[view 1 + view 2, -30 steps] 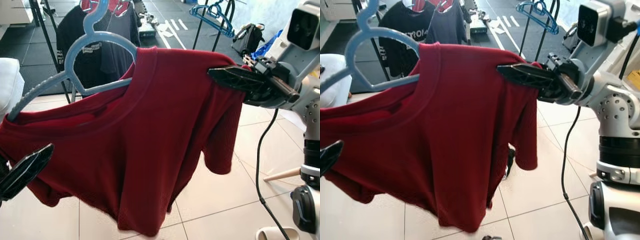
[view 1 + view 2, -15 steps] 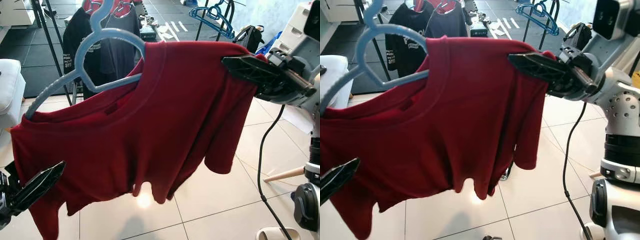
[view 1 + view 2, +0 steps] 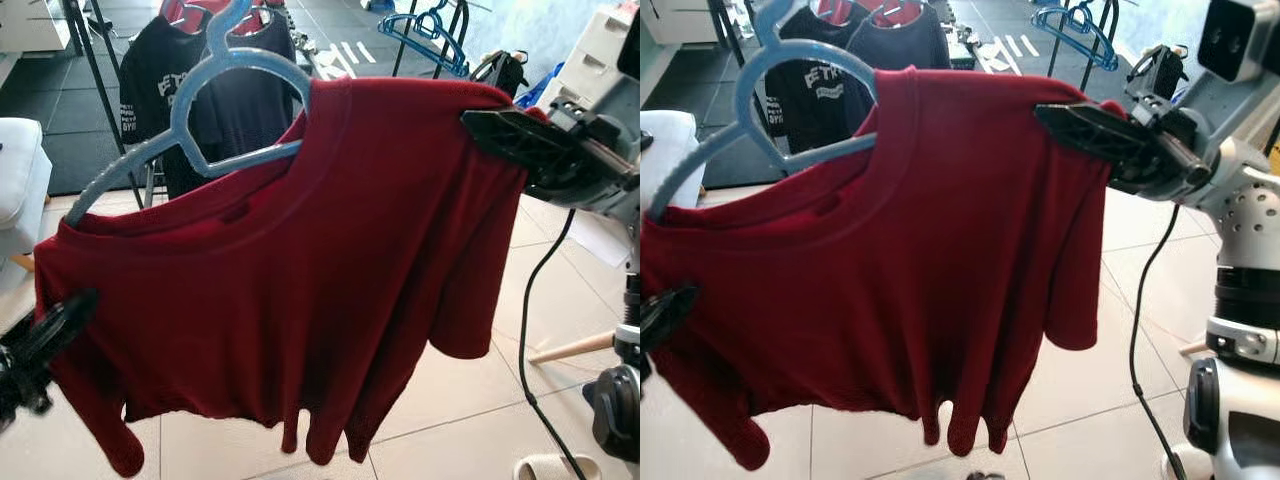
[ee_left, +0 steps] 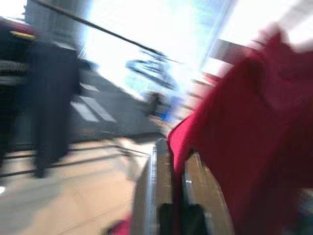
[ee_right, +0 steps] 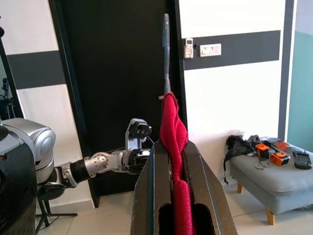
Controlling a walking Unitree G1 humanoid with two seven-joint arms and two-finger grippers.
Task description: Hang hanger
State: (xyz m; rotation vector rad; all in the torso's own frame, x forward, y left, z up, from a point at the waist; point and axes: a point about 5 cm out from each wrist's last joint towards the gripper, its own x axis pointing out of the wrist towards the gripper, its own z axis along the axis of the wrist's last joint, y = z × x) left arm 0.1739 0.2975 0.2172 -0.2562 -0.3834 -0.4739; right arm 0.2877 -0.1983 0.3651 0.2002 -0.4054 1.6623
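Behind the held garment, a clothes rack with dark poles is seen, carrying a black printed T-shirt and other dark shirts. Farther back, a second rack bears an empty blue hanger. A white cushioned seat stands at the robot's left, and a black bag sits on the dark floor beyond. The near floor is laid with pale tiles, and a black cable hangs down along the robot's right side.

The view ahead is largely blocked by a dark red T-shirt, which is draped on a light blue plastic hanger. The hanger is tilted — its hook is raised near the black T-shirts, its left shoulder arm slopes down bare, and its right arm is hidden inside the shirt.

The right hand is closed on the shirt's right shoulder, at the upper right; in the right wrist view, red cloth and the hanger's edge are pinched between its two fingers. The left hand is held low at the shirt's left sleeve — in the blurred left wrist view, its fingers are clamped narrowly on a fold of red cloth.
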